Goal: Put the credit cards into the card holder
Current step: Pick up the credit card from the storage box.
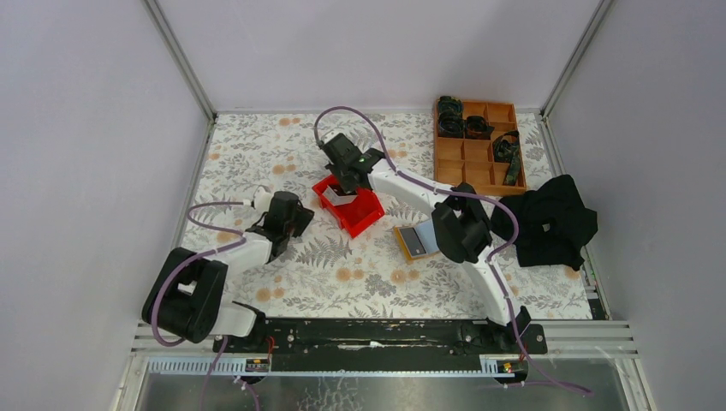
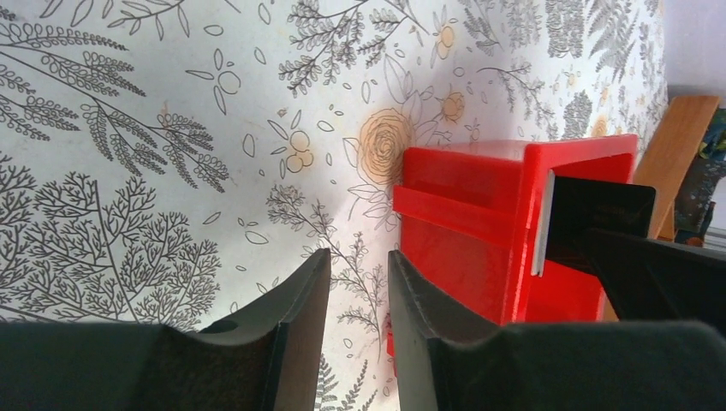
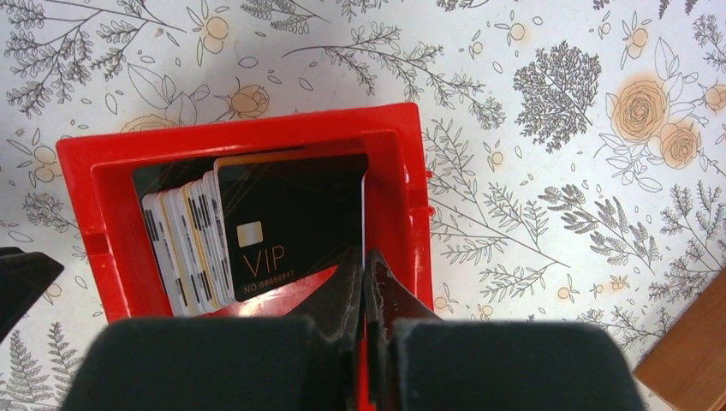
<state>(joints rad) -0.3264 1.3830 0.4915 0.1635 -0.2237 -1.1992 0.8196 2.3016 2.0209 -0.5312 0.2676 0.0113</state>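
Flowery table held a red bin of credit cards; the right gripper pinched one card tight, the left gripper hung open and empty, the card holder lay nearby. That thin card could slip out

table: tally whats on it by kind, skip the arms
red bin: 1
card holder: 1
compartment tray: 1
black cloth: 1
credit cards: stacked in the bin, too overlapped to count
total: 4, plus the cards
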